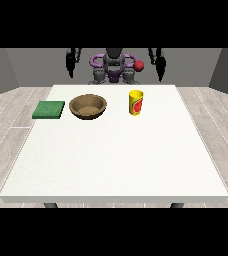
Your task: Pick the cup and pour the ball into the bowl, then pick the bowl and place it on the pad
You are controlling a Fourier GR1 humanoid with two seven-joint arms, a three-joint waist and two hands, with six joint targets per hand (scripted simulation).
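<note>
A yellow cup (136, 103) with a red mark stands upright on the white table (116, 160), right of centre at the far side. Whatever is inside the cup is hidden. A brown wooden bowl (88, 106) sits left of the cup, a short gap between them. A flat green pad (49, 110) lies at the table's far left, beside the bowl. The hand at the view's left (72, 62) and the hand at the view's right (159, 62) both hang raised behind the table's far edge, well above and apart from every object, holding nothing.
The robot's torso (114, 67) stands behind the far edge, with a loose red ball in the air in front of it. Grey floor surrounds the table.
</note>
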